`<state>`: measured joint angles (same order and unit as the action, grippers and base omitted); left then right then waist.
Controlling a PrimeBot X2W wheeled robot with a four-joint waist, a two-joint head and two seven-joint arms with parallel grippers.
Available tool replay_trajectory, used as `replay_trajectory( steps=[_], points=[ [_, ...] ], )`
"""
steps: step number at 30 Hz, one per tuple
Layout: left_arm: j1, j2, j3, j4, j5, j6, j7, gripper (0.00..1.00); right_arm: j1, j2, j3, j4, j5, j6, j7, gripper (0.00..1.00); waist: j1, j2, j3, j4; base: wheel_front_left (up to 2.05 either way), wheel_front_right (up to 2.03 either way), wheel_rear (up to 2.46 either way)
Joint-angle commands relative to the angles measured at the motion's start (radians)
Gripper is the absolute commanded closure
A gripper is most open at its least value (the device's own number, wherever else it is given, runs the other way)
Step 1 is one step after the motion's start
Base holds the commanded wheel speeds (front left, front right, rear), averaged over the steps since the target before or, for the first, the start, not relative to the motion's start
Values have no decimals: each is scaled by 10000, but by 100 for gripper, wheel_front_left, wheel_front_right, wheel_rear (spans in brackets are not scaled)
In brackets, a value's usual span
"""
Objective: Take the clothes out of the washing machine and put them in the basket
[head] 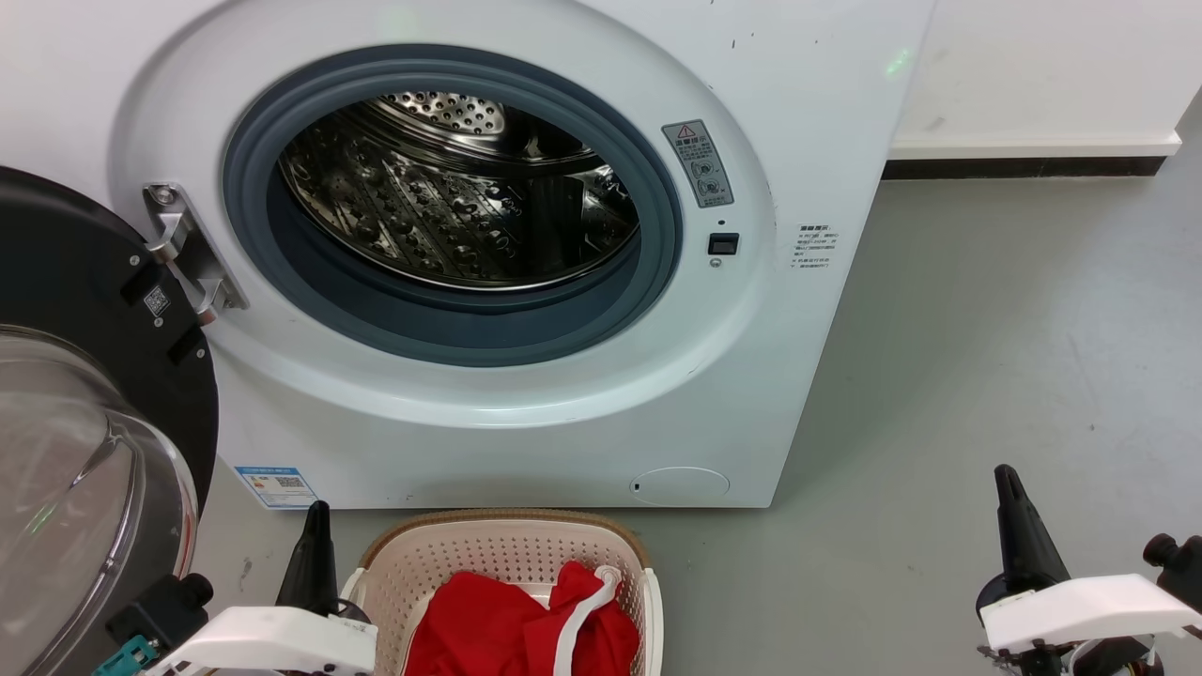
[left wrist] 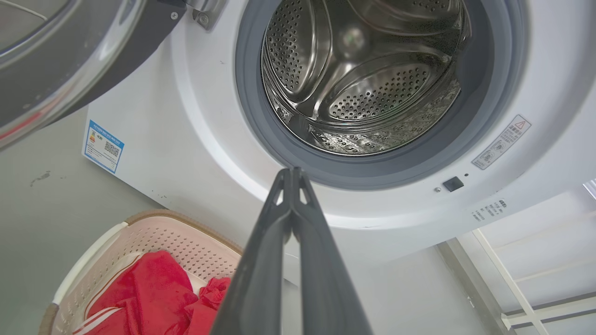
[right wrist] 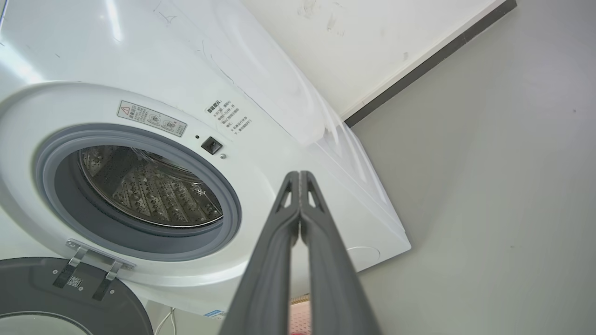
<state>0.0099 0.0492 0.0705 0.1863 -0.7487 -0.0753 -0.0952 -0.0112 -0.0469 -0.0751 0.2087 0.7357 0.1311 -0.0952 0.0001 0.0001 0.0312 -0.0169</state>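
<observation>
Clothes are seen heaped in the basket as two soft, bright red garments bunched together. One, on the left, is red with white stripes, while a white band is carried along the edge of the other on the right. The basket, cream-white and perforated with a brown rim, is set on the grey floor just in front of the washing machine, at the near edge of the scene. The washing machine is shown with its door swung wide to the left, and the shiny perforated drum is exposed inside the grey-rimmed porthole. A blue label is stuck at the lower left corner of the white front.

The left end effector is held just left of the basket, its two dark fingers pressed together with nothing between them. Whether the basket is touched by its wrist housing cannot be told. In the left wrist view the closed fingers are pointed toward the lower rim of the porthole. The right end effector is held well to the right, over the floor, apart from the basket and the washing machine. Its fingers are likewise brought together, and nothing is gripped.
</observation>
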Motion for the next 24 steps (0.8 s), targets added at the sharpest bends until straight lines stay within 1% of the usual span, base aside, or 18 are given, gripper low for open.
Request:
replay_trajectory(
  steps=[1,14,24],
  points=[
    [-305,14,54,-68,-440,-67,102,100,-287,-27,-37,-70,463,-1,88,100,0,-1,-6,4,0,0,0],
    [-506,14,142,66,-2137,-172,514,100,-455,-32,-112,13,2184,-1,510,100,-1,-1,-48,29,0,0,0],
    [-633,15,194,152,-3189,-231,776,100,-554,-35,-158,67,3259,-2,771,100,-1,-1,-77,47,0,0,0]
  ],
)
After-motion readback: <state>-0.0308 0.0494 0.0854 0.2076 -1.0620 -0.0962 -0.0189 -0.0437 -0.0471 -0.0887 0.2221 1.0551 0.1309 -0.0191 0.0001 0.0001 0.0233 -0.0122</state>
